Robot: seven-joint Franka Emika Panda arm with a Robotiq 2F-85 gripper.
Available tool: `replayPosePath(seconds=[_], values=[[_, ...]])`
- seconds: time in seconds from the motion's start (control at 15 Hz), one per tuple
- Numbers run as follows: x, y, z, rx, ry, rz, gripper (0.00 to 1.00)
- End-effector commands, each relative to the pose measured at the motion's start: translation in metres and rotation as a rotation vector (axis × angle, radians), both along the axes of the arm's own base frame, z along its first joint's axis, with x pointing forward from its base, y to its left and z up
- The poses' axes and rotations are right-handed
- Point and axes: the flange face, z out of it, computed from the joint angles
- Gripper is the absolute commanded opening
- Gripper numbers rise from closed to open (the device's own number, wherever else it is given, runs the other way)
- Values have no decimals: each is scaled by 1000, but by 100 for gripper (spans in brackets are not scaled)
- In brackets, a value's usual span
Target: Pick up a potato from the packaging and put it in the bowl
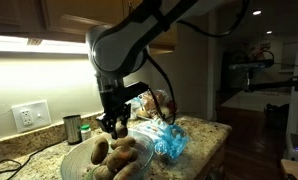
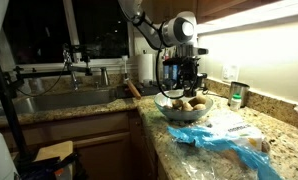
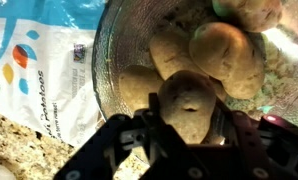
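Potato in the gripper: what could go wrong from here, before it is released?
1. The gripper holds the potato above a glass bowl already heaped with other potatoes; once released, it may roll off the heap and over the rim.
2. The bowl is glass, so a drop from height might strike it hard or shift it.

Your potato [image 3: 186, 105], pinched in the claw [image 3: 186, 118], hangs over the potato-filled clear glass bowl [image 3: 114, 60]; crumpled blue packaging [image 1: 171, 143] lies beside.
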Motion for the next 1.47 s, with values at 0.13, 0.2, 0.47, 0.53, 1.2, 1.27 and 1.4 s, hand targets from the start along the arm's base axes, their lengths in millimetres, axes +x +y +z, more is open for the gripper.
replayPosePath(seconds=[0.13,0.2,0.47,0.53,1.2,1.27,1.4], values=[[12,3,-1,18,33,58,25],[13,3,-2,19,34,63,25],[18,2,-10,10,61,74,25],[18,2,-11,7,67,71,75],[6,-8,-16,-39,82,-25,100],[4,-9,-17,-48,80,-46,100],[0,-9,-20,-61,76,-77,100]])
